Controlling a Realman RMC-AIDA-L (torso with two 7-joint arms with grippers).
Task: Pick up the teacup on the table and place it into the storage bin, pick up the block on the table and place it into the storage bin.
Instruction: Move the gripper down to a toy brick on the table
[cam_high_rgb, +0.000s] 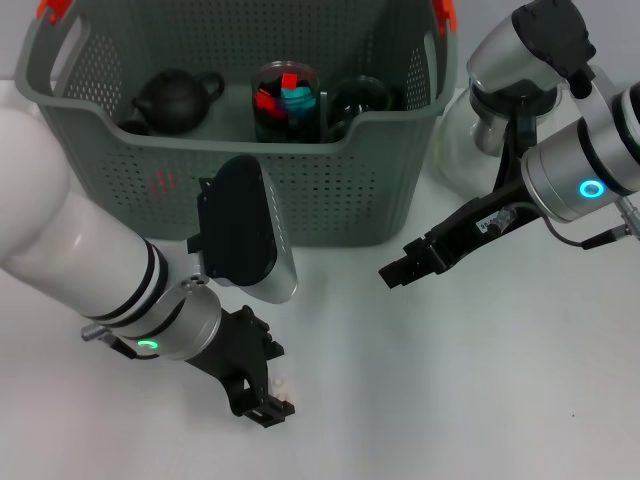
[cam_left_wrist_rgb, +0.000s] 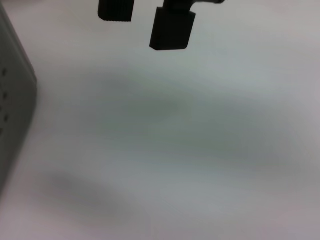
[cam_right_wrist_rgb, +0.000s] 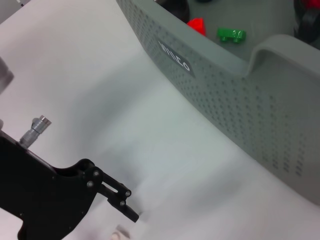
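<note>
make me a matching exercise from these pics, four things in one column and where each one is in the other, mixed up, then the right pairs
Things
1. black teapot
2. clear jar of coloured pieces
3. left end effector
4. right end effector

Places
A. low over the white table, in front of the storage bin's left half
B. inside the storage bin, at its left end
C. above the table, off the bin's front right corner
D. inside the bin, near the middle

Pairs: 1-B, 2-D, 3-A, 4-C
</note>
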